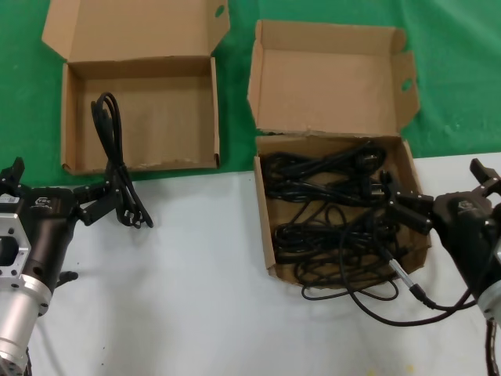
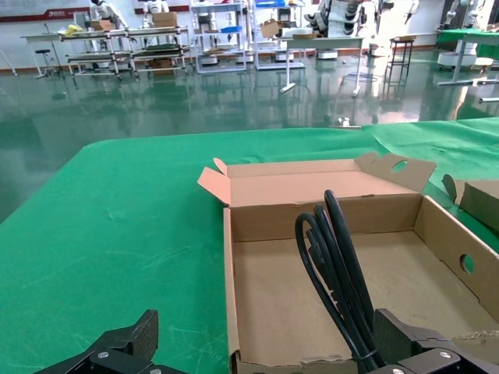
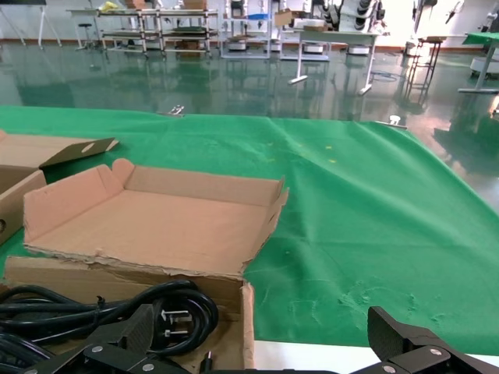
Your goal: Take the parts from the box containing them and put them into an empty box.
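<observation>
Over ragged front edge of wide box [image 1: 77,117], left gripper [image 1: 100,205] spread wide; cord bundle [image 1: 113,160] partly hidden behind finger. Right gripper [image 1: 407,210] gapes over cords [image 1: 329,211] in squarish box [image 1: 264,227].

left hand [image 1: 100,200] spread, right hand [image 1: 409,210] spread

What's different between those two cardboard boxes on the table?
The wide shallow box on the robot's left holds only one cord bundle, draped over its ragged front edge; the squarish deeper box on the right is packed with tangled black cords. The shallow one's flat lid has one oval hole, while the deeper one's lid has folded side tabs. Both are brown cardboard and open.
</observation>
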`<state>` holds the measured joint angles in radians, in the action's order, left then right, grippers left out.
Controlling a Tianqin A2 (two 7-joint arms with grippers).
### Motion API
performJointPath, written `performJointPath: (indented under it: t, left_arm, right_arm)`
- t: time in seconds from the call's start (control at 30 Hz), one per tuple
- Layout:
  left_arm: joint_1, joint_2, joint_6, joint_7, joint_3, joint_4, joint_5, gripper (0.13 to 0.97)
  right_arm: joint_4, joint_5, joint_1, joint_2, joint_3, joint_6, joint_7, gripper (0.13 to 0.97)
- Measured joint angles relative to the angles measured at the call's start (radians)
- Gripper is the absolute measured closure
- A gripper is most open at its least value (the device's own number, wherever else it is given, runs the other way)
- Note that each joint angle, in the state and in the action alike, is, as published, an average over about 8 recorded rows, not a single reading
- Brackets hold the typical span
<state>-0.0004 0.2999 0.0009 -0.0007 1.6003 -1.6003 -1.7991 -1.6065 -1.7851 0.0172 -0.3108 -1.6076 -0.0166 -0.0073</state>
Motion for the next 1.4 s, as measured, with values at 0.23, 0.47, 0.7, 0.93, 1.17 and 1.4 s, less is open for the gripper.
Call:
performJointPath:
  t: [0.23,0.47,0.7,0.93,1.17,1.4]
  left_arm:
    - [0.000,0.000,0.000,0.000,0.000,0.000,0.000,0.132]
    - [0.000,0.000,0.000,0.000,0.000,0.000,0.000,0.132]
    - [0.000,0.000,0.000,0.000,0.000,0.000,0.000,0.132]
    - [0.000,0.000,0.000,0.000,0.000,0.000,0.000,0.132]
    - [0.000,0.000,0.000,0.000,0.000,0.000,0.000,0.132]
    - [0.000,0.000,0.000,0.000,0.000,0.000,0.000,0.132]
  right_arm:
    - [0.000,0.000,0.000,0.000,0.000,0.000,0.000,0.129]
    - [0.000,0.000,0.000,0.000,0.000,0.000,0.000,0.129]
    - [0.000,0.000,0.000,0.000,0.000,0.000,0.000,0.129]
    - [0.000,0.000,0.000,0.000,0.000,0.000,0.000,0.129]
    - [0.000,0.000,0.000,0.000,0.000,0.000,0.000,0.129]
    - [0.000,0.000,0.000,0.000,0.000,0.000,0.000,0.129]
